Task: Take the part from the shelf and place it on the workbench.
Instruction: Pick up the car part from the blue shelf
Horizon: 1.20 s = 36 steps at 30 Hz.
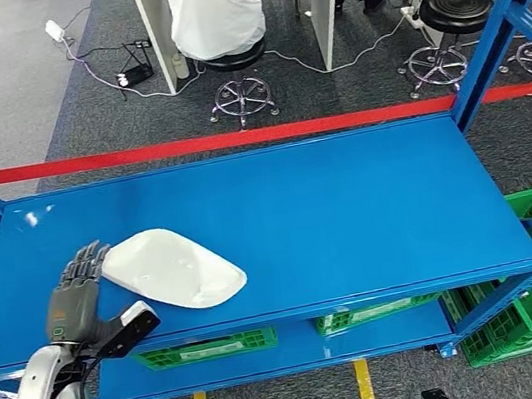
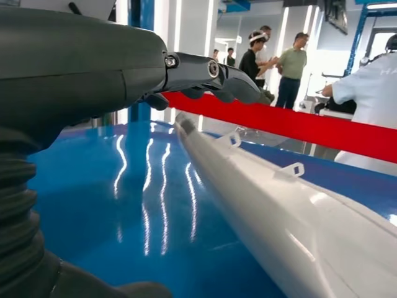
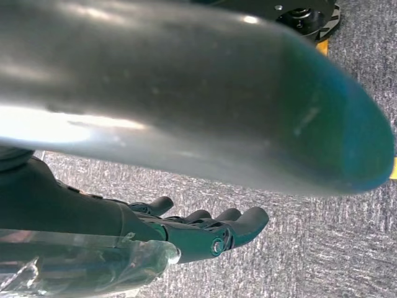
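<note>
One white part [image 1: 173, 268] on blue shelf [image 1: 312, 222], left robot hand [image 1: 76, 295] open beside it, fingers [image 2: 220, 77] over its edge in wrist view, right robot hand [image 3: 206, 233] empty, fingers extended above grey floor [image 3: 327, 248].

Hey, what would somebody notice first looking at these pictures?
The glossy white part lying on the bright blue shelf, toward its left front. The robot's left hand is right beside the part's left end, fingers stretched toward it. Behind the shelf runs a red tape barrier.

Left hand [image 1: 80, 295] open, fingers extended.
</note>
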Tool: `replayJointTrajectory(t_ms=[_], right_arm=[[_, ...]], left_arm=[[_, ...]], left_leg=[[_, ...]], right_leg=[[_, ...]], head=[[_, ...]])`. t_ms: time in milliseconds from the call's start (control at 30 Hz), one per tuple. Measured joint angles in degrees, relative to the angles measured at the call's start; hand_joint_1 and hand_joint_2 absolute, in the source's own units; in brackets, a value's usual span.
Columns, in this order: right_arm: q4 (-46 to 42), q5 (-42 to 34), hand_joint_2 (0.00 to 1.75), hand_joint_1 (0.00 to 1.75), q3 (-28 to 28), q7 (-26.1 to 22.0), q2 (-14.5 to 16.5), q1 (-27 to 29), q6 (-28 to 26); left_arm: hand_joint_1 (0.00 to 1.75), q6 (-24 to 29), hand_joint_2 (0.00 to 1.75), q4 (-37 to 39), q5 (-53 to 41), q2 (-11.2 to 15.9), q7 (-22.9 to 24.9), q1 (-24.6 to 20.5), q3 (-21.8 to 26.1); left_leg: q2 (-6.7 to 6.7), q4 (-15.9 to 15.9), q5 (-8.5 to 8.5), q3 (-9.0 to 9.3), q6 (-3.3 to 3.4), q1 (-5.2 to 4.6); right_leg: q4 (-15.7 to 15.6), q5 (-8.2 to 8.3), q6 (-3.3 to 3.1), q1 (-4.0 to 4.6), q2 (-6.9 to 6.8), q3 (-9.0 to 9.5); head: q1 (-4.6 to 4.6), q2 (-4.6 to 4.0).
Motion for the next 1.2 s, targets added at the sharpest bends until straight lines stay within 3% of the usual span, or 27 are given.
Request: replayJointTrajectory(t_ms=[300, 1100, 1200], right_arm=[[0.0, 0.4, 0.00, 0.00, 1.5, 0.4, 0.0, -0.6, 0.3], [0.0, 0.3, 0.00, 0.00, 3.3, 0.8, 0.1, -1.0, 0.4], [0.0, 0.3, 0.00, 0.00, 3.6, 1.0, 0.1, -1.1, 0.5]], left_arm=[[0.00, 0.3, 1.75, 3.1, -1.5, 0.5, -2.7, -3.4, -1.8], [0.00, 1.8, 1.75, 6.1, -2.9, 0.6, -4.1, -6.4, -7.4], [0.21, 2.0, 1.75, 6.6, -2.9, 0.5, -4.5, -6.7, -8.2]], left_leg=[[0.00, 0.0, 0.03, 0.00, 0.01, 0.00], [0.00, 0.0, 0.03, -0.01, 0.02, 0.00], [0.00, 0.0, 0.03, -0.01, 0.02, 0.00]], right_leg=[[0.0, 0.03, 0.00, 0.00, 0.01, -0.01], [0.0, 0.03, 0.00, 0.00, 0.01, 0.00], [0.0, 0.03, 0.00, 0.00, 0.00, 0.00]], head=[[0.01, -0.01], [0.00, -0.01], [0.00, -0.02]])
